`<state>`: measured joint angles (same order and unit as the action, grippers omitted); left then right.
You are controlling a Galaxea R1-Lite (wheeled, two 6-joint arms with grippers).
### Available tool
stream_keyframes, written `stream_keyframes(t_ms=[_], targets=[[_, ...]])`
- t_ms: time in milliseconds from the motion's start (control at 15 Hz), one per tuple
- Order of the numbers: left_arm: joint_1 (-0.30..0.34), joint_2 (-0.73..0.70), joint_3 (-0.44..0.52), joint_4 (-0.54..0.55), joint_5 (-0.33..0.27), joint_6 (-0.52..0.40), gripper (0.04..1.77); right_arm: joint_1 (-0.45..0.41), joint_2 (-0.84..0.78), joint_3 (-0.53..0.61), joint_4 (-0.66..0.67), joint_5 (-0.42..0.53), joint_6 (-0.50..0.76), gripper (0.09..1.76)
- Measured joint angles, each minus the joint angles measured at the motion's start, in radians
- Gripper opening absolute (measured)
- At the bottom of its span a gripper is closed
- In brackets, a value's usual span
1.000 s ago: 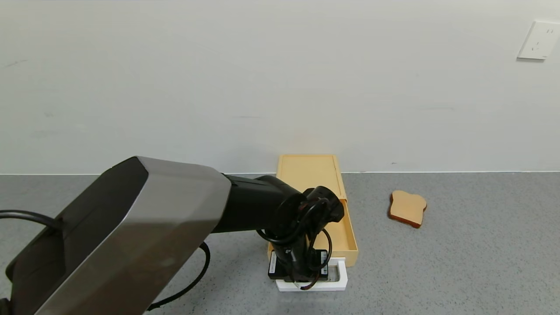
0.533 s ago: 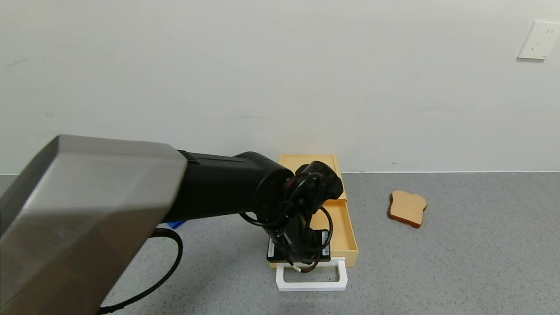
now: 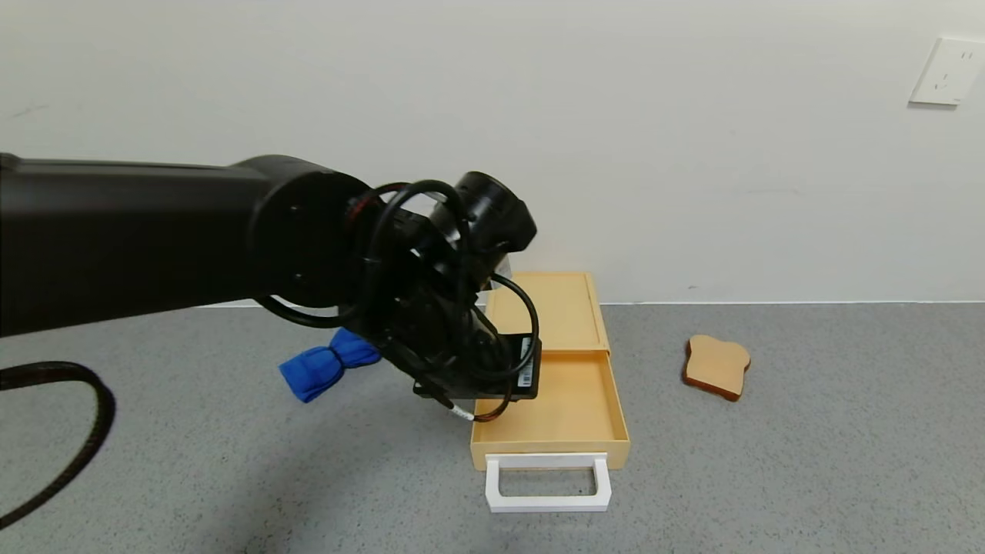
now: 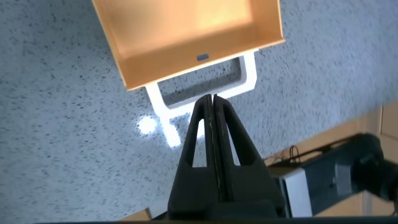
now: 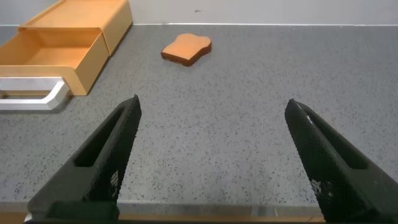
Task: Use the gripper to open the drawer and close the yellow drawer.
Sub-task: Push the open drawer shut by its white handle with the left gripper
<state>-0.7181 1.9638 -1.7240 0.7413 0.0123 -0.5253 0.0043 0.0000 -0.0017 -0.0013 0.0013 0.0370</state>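
The pale yellow drawer [image 3: 550,408] stands pulled out of its flat yellow casing [image 3: 546,308], and its white loop handle [image 3: 548,483] is attached to the drawer's front. My left gripper [image 3: 462,385] hangs in the air above the drawer's left side, clear of the handle. In the left wrist view its fingers are pressed together on nothing [image 4: 211,99], with the handle [image 4: 249,68] and the empty drawer [image 4: 193,37] below. My right gripper [image 5: 211,112] is open and empty well above the counter, with the drawer [image 5: 50,56] off to one side of it.
A blue rolled cloth [image 3: 327,365] lies left of the casing. A tan toast slice [image 3: 717,367] lies right of the drawer and shows in the right wrist view [image 5: 186,48]. The wall stands just behind the casing, with a white socket [image 3: 946,71].
My left gripper has risen from the white handle and moved up and left. The drawer stays pulled out. The blue cloth has come into view.
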Motion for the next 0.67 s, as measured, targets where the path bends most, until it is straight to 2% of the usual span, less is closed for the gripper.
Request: stream_keyframes(t_ms=[67, 200, 333, 533, 667], targets=[[0.023, -0.032, 0.020, -0.004, -0.041, 0.046, 0.11, 0.000, 0.000, 0.000, 0.000, 0.000, 0.000, 1.70], [0.091, -0.113, 0.072, -0.019, -0.171, 0.157, 0.11, 0.000, 0.000, 0.000, 0.000, 0.000, 0.000, 1.70], [0.164, -0.199, 0.174, -0.101, -0.261, 0.253, 0.11, 0.000, 0.000, 0.000, 0.000, 0.000, 0.000, 1.70], [0.240, -0.308, 0.363, -0.321, -0.314, 0.348, 0.11, 0.000, 0.000, 0.000, 0.000, 0.000, 0.000, 1.70], [0.284, -0.368, 0.475, -0.480, -0.339, 0.374, 0.11, 0.000, 0.000, 0.000, 0.000, 0.000, 0.000, 1.70]])
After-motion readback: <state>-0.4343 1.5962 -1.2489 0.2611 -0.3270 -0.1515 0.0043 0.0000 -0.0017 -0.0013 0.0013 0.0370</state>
